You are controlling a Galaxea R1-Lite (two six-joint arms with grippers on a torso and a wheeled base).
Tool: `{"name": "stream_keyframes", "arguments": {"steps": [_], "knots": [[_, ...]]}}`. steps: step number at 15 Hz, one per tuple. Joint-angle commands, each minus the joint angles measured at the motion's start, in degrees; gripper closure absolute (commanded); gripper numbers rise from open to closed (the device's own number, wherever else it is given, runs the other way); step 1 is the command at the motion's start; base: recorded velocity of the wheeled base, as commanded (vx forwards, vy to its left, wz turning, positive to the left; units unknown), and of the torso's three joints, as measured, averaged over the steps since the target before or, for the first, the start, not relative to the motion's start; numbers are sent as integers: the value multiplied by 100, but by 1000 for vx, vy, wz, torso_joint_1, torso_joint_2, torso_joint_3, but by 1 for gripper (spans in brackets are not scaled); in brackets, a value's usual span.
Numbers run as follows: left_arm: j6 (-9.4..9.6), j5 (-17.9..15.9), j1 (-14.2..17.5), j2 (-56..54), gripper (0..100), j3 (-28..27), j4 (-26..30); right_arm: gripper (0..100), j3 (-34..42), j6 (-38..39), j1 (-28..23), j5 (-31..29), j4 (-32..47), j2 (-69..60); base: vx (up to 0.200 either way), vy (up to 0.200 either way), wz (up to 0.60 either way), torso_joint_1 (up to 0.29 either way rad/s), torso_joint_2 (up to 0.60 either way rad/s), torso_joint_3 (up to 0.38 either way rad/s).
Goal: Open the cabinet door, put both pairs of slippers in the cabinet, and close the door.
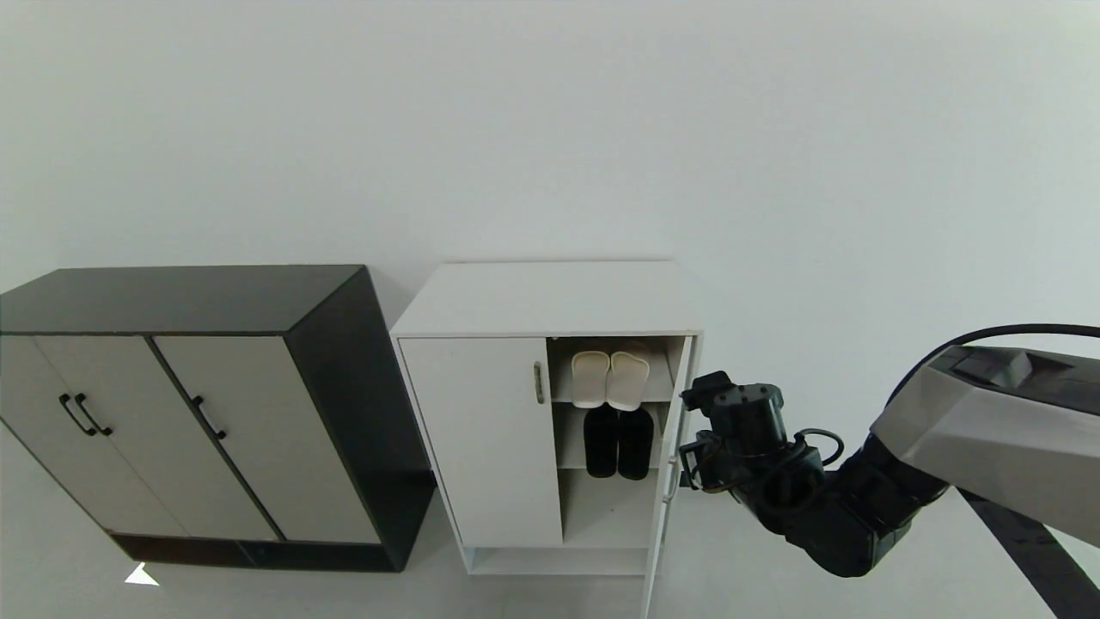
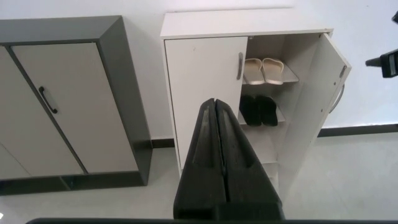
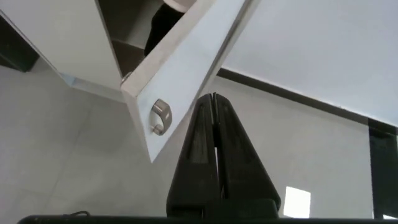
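Right fingers (image 3: 202, 149) closed, empty, apparently beside open cabinet door (image 3: 186, 62); left fingers (image 2: 208, 143) closed.

Bright, even, diffuse light; white cabinet (image 1: 550, 297) interior shaded; glare patch on floor (image 3: 297, 202).

I can read no words or numbers, not on the white cabinet (image 1: 481, 430) or the dark cabinet (image 1: 344, 413). A small white shape (image 1: 142, 576) on the floor (image 1: 301, 597) may be a sticker.
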Motion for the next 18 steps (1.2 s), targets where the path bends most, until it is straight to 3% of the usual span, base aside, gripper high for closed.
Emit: {"name": "stream_keyframes", "arguments": {"steps": [1,7,9,11,13,16,18], "knots": [[0,-2,0,7,100,0,0,100,-221,107,9,56,33,281,0,0,0,0,0,0],[0,-2,0,7,100,0,0,100,-1179,616,35,240,-29,870,0,0,0,0,0,0],[0,-2,0,7,100,0,0,100,-1223,1047,53,671,-319,826,0,0,0,0,0,0],[0,-2,0,7,100,0,0,100,-1179,1073,44,724,-837,799,0,0,0,0,0,0],[0,-2,0,7,100,0,0,100,-854,1056,26,1022,-1329,659,0,0,0,0,0,0],[0,-2,0,7,100,0,0,100,324,634,-70,2121,-1945,369,0,0,0,0,0,0],[8,-2,0,7,100,0,0,100,772,449,-114,2394,-2507,465,0,0,0,0,0,0]]}}
